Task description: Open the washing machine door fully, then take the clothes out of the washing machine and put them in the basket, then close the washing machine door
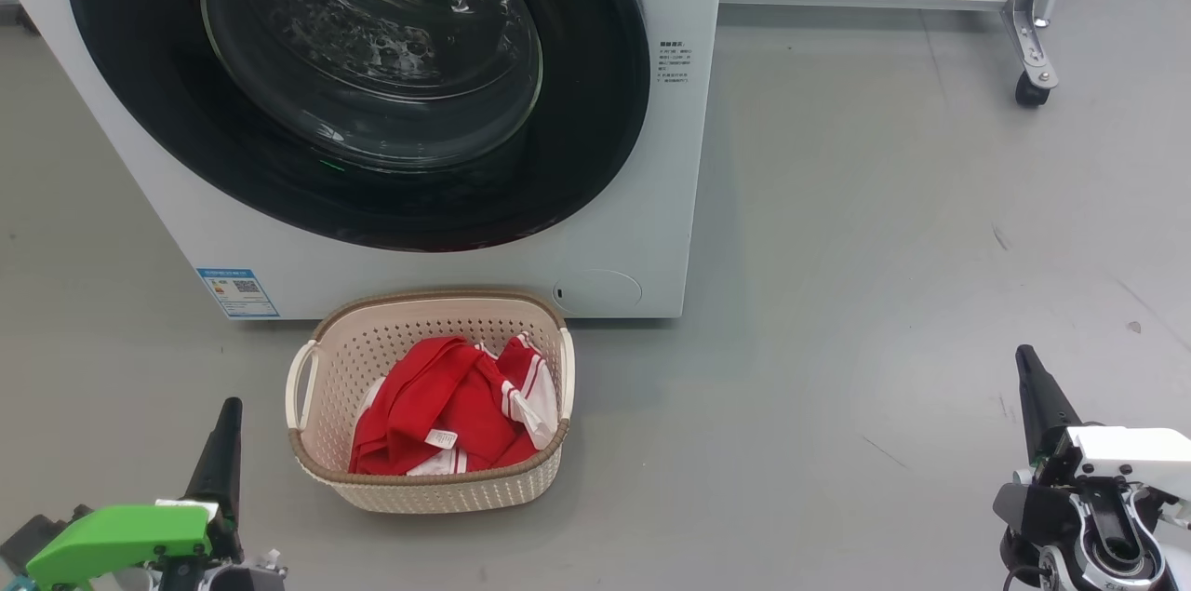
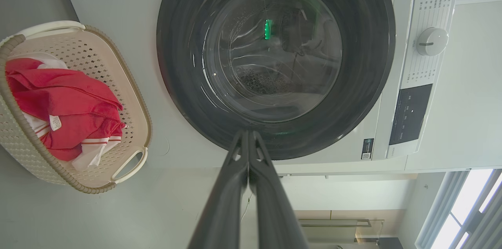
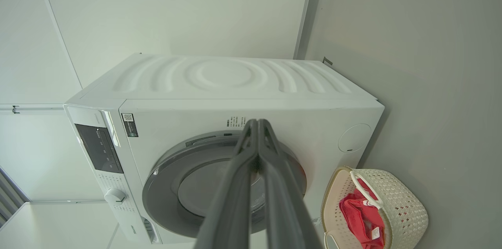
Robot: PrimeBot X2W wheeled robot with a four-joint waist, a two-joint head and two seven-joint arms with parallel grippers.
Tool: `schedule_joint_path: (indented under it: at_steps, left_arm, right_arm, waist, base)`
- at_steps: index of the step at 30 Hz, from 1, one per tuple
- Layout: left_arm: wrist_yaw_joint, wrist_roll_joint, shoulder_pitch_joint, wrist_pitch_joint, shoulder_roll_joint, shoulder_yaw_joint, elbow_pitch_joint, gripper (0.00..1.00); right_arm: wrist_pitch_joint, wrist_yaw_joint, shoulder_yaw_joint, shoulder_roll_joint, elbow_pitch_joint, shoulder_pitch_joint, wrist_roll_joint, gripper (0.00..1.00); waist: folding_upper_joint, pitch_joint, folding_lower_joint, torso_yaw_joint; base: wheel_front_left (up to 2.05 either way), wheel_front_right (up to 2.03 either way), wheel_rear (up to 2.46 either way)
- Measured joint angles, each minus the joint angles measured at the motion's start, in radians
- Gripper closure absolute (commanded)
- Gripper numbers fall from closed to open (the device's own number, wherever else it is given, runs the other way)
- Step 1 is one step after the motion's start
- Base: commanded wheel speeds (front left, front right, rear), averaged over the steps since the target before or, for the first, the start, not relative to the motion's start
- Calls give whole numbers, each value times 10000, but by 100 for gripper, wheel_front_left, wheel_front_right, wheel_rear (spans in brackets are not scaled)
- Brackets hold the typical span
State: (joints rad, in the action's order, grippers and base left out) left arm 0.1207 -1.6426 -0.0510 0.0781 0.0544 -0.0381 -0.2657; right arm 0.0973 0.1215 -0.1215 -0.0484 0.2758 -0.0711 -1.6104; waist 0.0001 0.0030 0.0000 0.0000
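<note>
Since the washing machine [image 1: 642, 228] fills the far left of the floor as a large, heavy fixed body, it is judged not a thing to be shifted. Its washing machine door [image 1: 363, 79] sits flush and shut. The door is judged rigid and hinged, and its glossy black rim likely slippery. Any hold belongs at the rim's edge, though no handle recess can be made out.

The basket [image 1: 437, 493] stands on the floor just near of the machine's base. It appears light, stiff plastic, best taken by its side handles. The clothes [image 1: 437, 405] lie heaped inside it. They look soft, limp and light, and a raised fold suits a pinch.

The left gripper [image 1: 229, 409], near left, and the right gripper [image 1: 1028, 363], near right, have their jaws pressed together, empty, well apart from the basket.
</note>
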Motion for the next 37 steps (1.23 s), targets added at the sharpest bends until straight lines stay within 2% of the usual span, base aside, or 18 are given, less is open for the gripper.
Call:
schedule_joint_path:
  at_steps: [37]
  left_arm:
    - [0,0,-5,0,-2,-36,-2,100]
  right_arm:
    - [0,0,-12,15,-2,0,0,100]
  waist:
    - [0,0,0,0]
  base:
    - [0,0,0]
